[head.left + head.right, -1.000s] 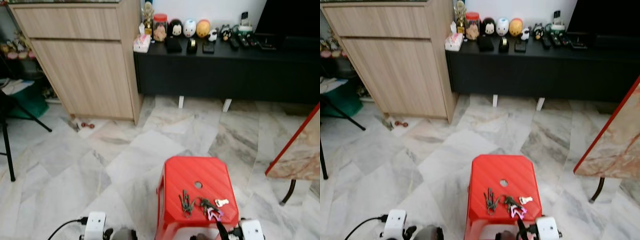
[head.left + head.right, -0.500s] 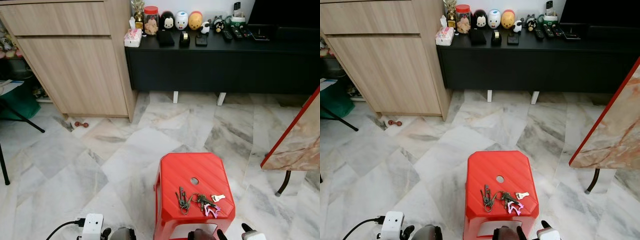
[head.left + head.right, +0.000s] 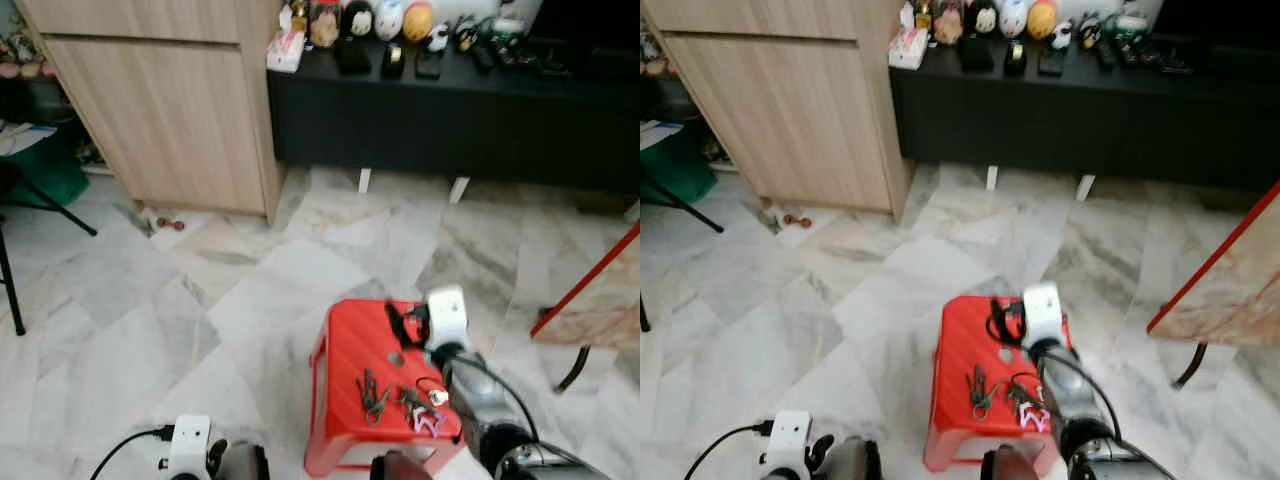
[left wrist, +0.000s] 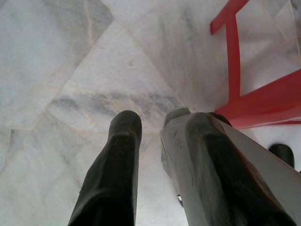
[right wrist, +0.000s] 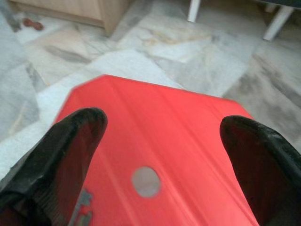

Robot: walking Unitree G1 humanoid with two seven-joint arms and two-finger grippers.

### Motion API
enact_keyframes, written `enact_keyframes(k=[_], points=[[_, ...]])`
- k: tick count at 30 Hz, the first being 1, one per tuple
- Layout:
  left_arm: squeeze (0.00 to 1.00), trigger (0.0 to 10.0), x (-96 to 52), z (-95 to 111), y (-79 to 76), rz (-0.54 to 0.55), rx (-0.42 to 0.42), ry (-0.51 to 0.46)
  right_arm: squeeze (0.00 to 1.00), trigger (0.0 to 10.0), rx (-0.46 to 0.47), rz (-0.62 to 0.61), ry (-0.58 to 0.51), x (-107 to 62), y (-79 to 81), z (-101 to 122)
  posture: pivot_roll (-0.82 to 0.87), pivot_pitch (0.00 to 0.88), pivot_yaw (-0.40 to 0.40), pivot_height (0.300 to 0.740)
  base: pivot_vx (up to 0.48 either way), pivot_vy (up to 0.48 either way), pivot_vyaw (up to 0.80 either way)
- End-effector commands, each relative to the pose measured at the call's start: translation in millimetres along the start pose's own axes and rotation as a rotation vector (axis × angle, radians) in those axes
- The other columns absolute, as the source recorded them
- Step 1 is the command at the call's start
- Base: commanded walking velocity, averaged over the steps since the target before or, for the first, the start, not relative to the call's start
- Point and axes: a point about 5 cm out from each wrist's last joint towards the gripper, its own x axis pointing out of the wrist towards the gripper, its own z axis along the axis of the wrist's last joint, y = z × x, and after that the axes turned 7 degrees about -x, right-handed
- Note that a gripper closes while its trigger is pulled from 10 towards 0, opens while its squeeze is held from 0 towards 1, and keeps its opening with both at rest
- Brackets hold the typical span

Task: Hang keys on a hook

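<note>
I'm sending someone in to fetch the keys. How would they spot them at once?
Find the red stool on the marble floor, in front of the black TV bench. The keys lie on its seat, on the robot's side of the centre hole: dark keys with a pink clip, the only loose things there.

No text, label, brand, number or sign can be read anywhere in these views. The jar and small figures (image 3: 378,20) along the black cabinet (image 3: 450,110) are too small and blurred to show any lettering, and the red stool (image 3: 962,345), the keys (image 3: 400,400) and the wooden cupboard (image 3: 160,100) carry no legible marks.
</note>
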Motion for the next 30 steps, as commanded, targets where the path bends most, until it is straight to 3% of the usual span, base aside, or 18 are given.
enact_keyframes(k=[1, 7, 12, 20, 30], points=[[0.00, 10.0, -21.1, -56.1, -2.5, -0.003, 0.009, 0.235, 0.00, 10.0, -0.015, 0.001, -0.018, 3.8, -3.9, 9.5, 0.02, 0.176, -0.075, 0.652, 0.000, 0.000, 0.00], [0.00, 10.0, -19.7, -53.8, -2.4, -0.001, 0.007, 0.232, 0.00, 10.0, -0.041, 0.005, 0.004, 2.4, -4.3, 5.9, 0.01, 0.177, -0.073, 0.652, 0.000, 0.000, 0.00], [0.00, 10.0, -18.8, -52.4, -1.9, 0.001, 0.005, 0.231, 0.00, 10.0, -0.211, 0.112, 0.084, -1.9, 6.5, -8.4, 0.01, 0.180, -0.075, 0.652, 0.000, 0.000, 0.00], [0.00, 10.0, -18.3, -51.8, -1.9, 0.000, 0.006, 0.233, 0.00, 10.0, -0.351, 0.230, 0.227, -14.2, 10.8, -35.7, 0.00, 0.182, -0.076, 0.652, 0.000, 0.000, 0.00], [0.00, 10.0, -18.5, -52.6, -4.0, -0.009, 0.005, 0.237, 0.00, 10.0, -0.325, 0.258, 0.385, -24.1, 13.3, -58.2, 0.00, 0.185, -0.083, 0.652, 0.000, 0.000, 0.00]])
